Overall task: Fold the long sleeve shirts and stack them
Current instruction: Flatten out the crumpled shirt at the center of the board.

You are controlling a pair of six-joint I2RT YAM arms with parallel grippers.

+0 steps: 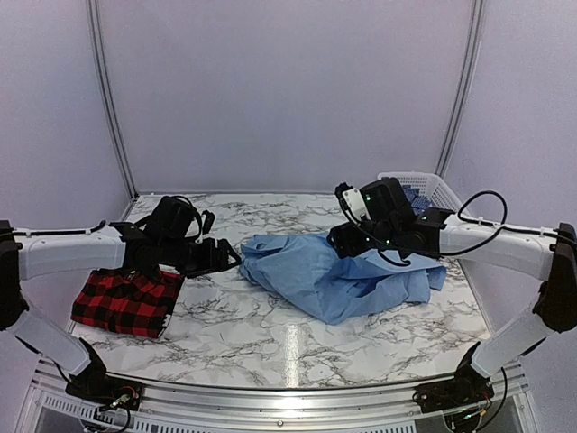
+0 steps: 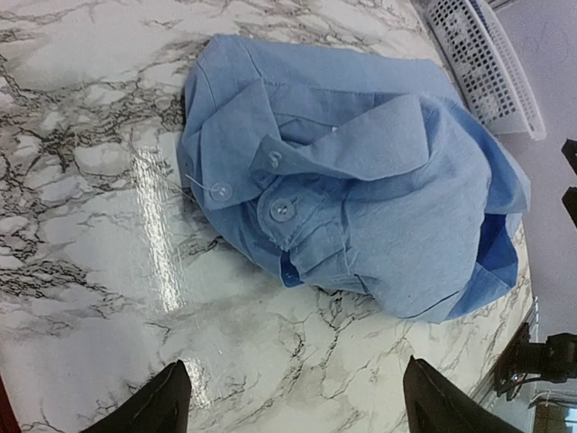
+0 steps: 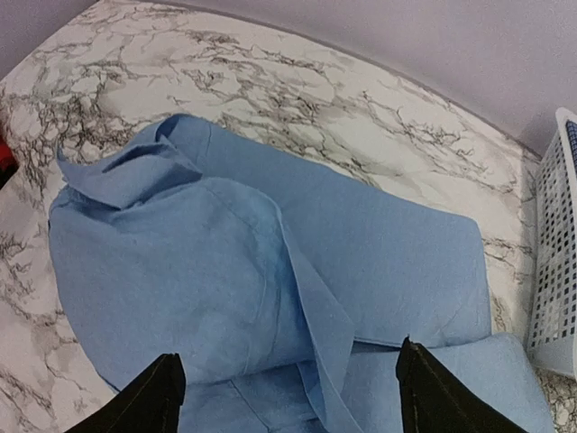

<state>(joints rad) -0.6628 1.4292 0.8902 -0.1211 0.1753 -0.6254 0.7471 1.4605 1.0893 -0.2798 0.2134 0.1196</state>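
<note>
Marble table has the blue shirt bunched up, so I've got the left gripper and right gripper flanking it, fingers apart and empty, ready to grab edges; the plaid shirt waits folded-looking to its left, probably as the stack base.

I am seeing a white plastic basket sitting at the far right corner of the marble table.

walls: plain pale lilac, perhaps panels | table: glossy marble-pattern top, light glare
</note>
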